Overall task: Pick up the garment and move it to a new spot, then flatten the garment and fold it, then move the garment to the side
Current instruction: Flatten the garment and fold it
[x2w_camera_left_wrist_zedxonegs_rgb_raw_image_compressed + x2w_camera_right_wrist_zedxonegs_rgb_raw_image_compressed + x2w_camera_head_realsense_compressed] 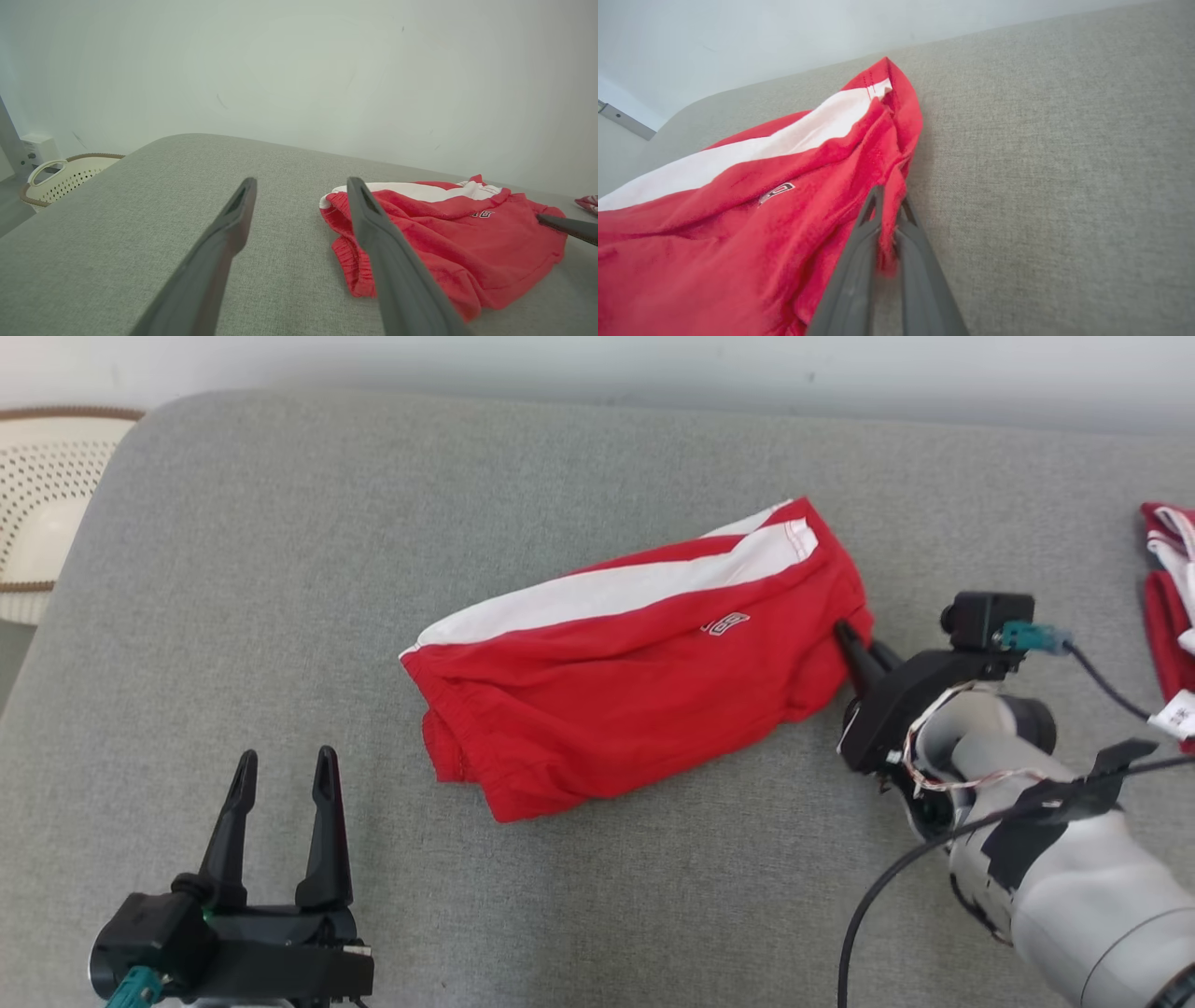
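Note:
The garment [635, 700] is a red bundle with a broad white stripe and a small logo, lying folded near the middle of the grey cushion. My right gripper [848, 637] is at its right end, shut on a pinch of red fabric; the right wrist view shows the cloth [714, 233] squeezed between the two fingers of that gripper [889, 198]. My left gripper [285, 765] rests open at the lower left, apart from the garment, with nothing between its fingers. In the left wrist view the garment [448, 233] lies to the right of the open left gripper [301, 184].
A white perforated basket [37, 504] stands off the cushion's left end, also in the left wrist view [65, 179]. Another red and white cloth [1172, 607] lies at the right edge. Bare grey cushion [280, 569] stretches left of and in front of the garment.

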Available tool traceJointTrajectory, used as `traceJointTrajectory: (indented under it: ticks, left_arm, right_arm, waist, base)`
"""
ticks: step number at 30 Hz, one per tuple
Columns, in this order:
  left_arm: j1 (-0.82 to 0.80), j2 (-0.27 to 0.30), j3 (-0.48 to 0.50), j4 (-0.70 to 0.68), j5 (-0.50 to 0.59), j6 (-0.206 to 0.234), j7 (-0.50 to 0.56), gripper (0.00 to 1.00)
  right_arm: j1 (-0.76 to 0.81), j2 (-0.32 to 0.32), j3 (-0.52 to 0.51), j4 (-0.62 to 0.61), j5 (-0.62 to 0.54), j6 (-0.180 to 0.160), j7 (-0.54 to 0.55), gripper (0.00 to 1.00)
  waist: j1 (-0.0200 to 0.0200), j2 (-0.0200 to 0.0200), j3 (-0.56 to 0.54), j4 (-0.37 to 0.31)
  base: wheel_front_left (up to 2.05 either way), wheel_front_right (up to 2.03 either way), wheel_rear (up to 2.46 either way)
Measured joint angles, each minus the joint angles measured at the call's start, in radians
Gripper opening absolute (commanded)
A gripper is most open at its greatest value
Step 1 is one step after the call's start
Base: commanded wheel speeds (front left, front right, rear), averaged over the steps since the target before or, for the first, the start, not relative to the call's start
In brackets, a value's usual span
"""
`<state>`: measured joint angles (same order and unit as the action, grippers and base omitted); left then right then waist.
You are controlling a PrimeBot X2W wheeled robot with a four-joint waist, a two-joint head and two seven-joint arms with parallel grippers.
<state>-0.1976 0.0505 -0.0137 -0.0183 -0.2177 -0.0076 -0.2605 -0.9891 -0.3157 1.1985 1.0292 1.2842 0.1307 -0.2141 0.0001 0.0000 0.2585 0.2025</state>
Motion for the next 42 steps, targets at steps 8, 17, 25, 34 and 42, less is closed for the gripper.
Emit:
traceJointTrajectory:
  ticks: [8,17,25,34,42]
  left_arm:
    - [0.055,0.000,0.012,0.014,0.018,-0.006,0.000,1.00]
    - [0.105,0.000,0.038,0.011,0.026,-0.008,0.000,1.00]
    - [0.129,0.000,0.037,0.009,0.029,-0.007,0.000,1.00]
    - [0.140,0.000,0.045,0.012,0.030,-0.012,0.000,1.00]
    - [0.162,0.000,0.064,0.006,0.034,-0.012,0.000,1.00]
  right_arm:
    - [0.164,-0.071,-0.002,-0.202,0.027,0.000,-0.043,0.00]
    - [0.309,-0.094,-0.056,-0.337,-0.010,0.000,-0.049,0.00]
    - [0.428,-0.097,-0.108,-0.391,-0.050,0.000,-0.050,0.00]
    - [0.439,-0.072,-0.176,-0.339,-0.154,0.000,-0.050,1.00]
    - [0.458,-0.059,-0.387,-0.393,-0.385,0.000,-0.050,1.00]
  waist:
    - [-0.0001,0.0000,-0.087,-0.053]
    - [-0.0002,-0.0001,-0.145,-0.108]
    - [-0.0002,-0.0001,-0.179,-0.140]
    - [-0.0002,0.0001,-0.196,-0.162]
    - [-0.0001,0.0000,-0.207,-0.185]
  base:
    - [0.00,0.00,0.00]
    - [0.00,0.00,0.00]
    - [0.00,0.00,0.00]
    - [0.00,0.00,0.00]
    - [0.00,0.00,0.00]
